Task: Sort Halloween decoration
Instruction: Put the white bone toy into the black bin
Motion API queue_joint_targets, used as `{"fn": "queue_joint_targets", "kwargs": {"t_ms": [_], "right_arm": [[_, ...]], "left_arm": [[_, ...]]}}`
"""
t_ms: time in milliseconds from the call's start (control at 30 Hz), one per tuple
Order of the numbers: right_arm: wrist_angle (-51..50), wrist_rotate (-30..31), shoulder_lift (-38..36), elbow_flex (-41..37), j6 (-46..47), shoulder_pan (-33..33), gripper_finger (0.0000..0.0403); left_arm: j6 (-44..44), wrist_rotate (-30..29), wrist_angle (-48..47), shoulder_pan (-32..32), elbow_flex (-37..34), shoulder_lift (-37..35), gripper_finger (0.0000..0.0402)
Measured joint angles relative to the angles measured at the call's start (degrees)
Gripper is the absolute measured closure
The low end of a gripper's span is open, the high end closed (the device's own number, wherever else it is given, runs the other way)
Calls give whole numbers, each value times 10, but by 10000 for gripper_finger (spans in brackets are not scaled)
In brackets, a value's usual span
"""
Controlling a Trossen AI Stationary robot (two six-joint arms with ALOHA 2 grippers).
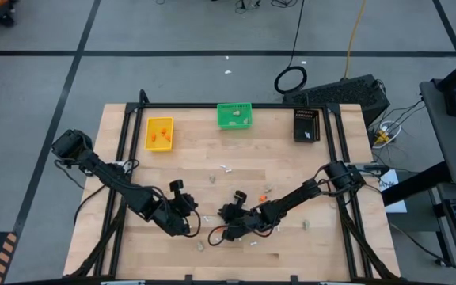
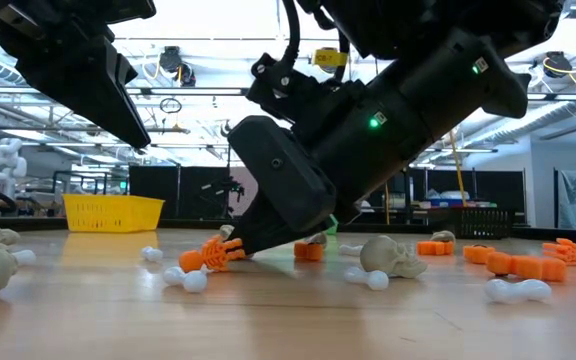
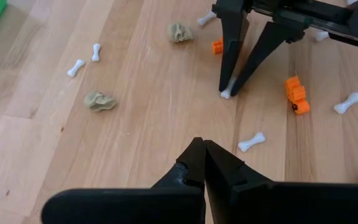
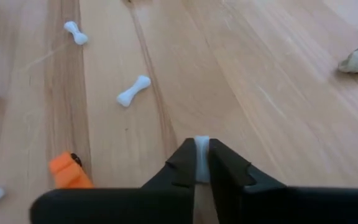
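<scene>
Tiny Halloween decoration pieces lie scattered on the wooden table: white sticks (image 3: 251, 142), beige lumps (image 3: 99, 101) and orange bits (image 3: 296, 94). My right gripper (image 1: 225, 210) reaches down to the tabletop in the near middle and is shut on one white stick (image 4: 201, 151). The same gripper (image 3: 226, 92) shows in the left wrist view, its two fingers meeting at the stick. My left gripper (image 3: 202, 144) hovers shut and with nothing in it just left of it, above the table. My right gripper pinches a white stick (image 4: 201, 149) between its two fingertips (image 3: 234, 79), at their free ends. The fingers slant down from the table's right. The stick lies lengthwise between them, down at the tabletop; I cannot tell whether it is lifted clear.
Three small bins stand along the far edge: yellow (image 1: 159, 133), green (image 1: 234, 116) and black (image 1: 306, 125). An orange piece (image 4: 69, 173) and a white stick (image 4: 133, 91) lie close to the right gripper. A black frame (image 1: 125, 134) borders the table.
</scene>
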Motion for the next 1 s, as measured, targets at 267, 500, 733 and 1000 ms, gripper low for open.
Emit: {"fn": "queue_joint_targets", "kwargs": {"t_ms": [267, 500, 733, 1000], "right_arm": [[1, -1, 0, 0, -14, 0, 400], [-13, -17, -22, -3, -35, 0, 402], [-32, -60, -57, -3, -55, 0, 402], [-64, -109, -105, -3, -92, 0, 402]], "left_arm": [[0, 0, 0, 0, 0, 0, 395], [0, 0, 0, 0, 0, 0, 395], [0, 0, 0, 0, 0, 0, 395], [0, 0, 0, 0, 0, 0, 395]]}}
